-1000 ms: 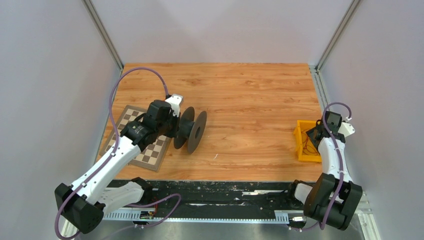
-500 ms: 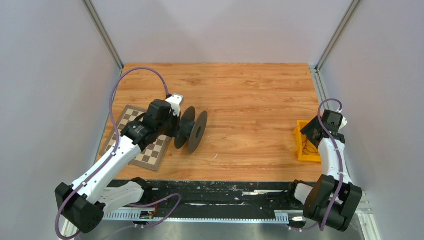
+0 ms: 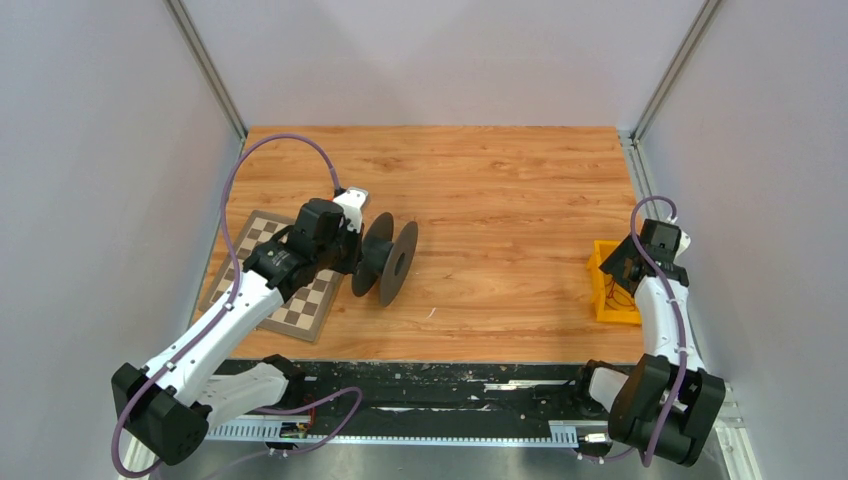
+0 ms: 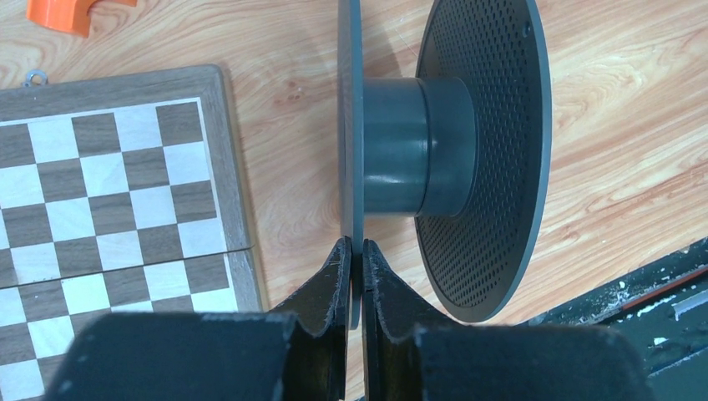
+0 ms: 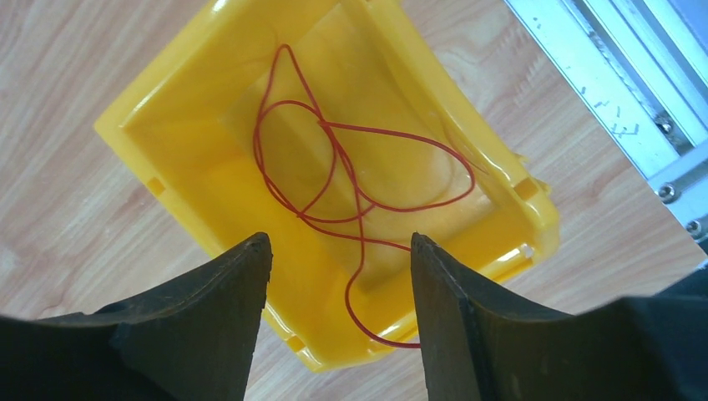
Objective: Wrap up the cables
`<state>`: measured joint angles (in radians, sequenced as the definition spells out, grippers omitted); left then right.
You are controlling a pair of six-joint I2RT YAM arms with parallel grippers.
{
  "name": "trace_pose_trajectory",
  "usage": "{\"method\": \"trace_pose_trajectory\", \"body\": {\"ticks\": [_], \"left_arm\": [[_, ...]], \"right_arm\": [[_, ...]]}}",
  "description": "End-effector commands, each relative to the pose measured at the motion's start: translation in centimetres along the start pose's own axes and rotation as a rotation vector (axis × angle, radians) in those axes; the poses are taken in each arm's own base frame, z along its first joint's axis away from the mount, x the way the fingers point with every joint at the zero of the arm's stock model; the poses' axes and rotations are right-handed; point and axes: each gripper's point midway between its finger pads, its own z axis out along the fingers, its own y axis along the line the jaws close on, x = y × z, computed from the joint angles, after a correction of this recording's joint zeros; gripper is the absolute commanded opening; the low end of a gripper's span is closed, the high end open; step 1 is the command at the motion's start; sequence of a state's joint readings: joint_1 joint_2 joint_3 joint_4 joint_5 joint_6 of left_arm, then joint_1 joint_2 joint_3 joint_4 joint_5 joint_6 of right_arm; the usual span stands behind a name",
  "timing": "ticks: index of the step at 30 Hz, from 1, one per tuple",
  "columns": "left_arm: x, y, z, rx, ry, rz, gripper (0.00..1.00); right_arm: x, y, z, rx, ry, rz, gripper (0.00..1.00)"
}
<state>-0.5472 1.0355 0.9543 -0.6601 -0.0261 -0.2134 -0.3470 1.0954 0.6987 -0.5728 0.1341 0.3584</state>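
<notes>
Wire [image 5: 321, 124]: a thin red strand lying in loose, crossed loops on the floor of the yellow bin [image 5: 184, 167]; one stretch seems to run out over the rim. The bin sits at the right edge of the worktop [image 3: 500, 180], near the metal rail [image 5: 618, 75]

Handling, our judgement: almost weightless and limp, but springy enough to keep its curls. We expect it to slide out of a loose pinch and to snag where strands cross. Best taken on a single strand clear of the crossing, or on the stretch at the rim

Right jaws: fairly wide apart, holding nothing, poised above the bin with the tangle showing between them

Left jaws: narrow, pinched on the edge of the near disc of the black spool [image 4: 417, 150]. The hub is bare, with no wire on it yet. The spool lies just beside the chessboard [image 4: 108, 192]; whether it rests on the wood we cannot tell

Surface and room: smooth wood-grain top with plain pale walls on three sides. Spool and bin are well apart, so we judge the wire must cross most of the worktop
</notes>
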Motion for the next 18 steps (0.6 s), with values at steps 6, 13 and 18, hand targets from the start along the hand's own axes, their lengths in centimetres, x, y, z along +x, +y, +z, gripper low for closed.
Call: {"method": "trace_pose_trajectory", "body": {"ticks": [6,13,18], "left_arm": [[-0.3,-0.5,-0.2,0.031,-0.030,-0.011,0.12],[-0.4,0.3,-0.6,-0.008,-0.059,-0.013,0.12],[-0.5,0.3,-0.7,-0.009,-0.063,-0.013,0.12]], "right_arm": [[-0.8,-1.6,0.3,0.134,0.019,-0.008,0.48],[-1.1,-1.1,-0.1,0.098,0.017,-0.031,0.12],[-3.3,-0.2,-2.1,0.046,-0.071,-0.024,0.00]]}}
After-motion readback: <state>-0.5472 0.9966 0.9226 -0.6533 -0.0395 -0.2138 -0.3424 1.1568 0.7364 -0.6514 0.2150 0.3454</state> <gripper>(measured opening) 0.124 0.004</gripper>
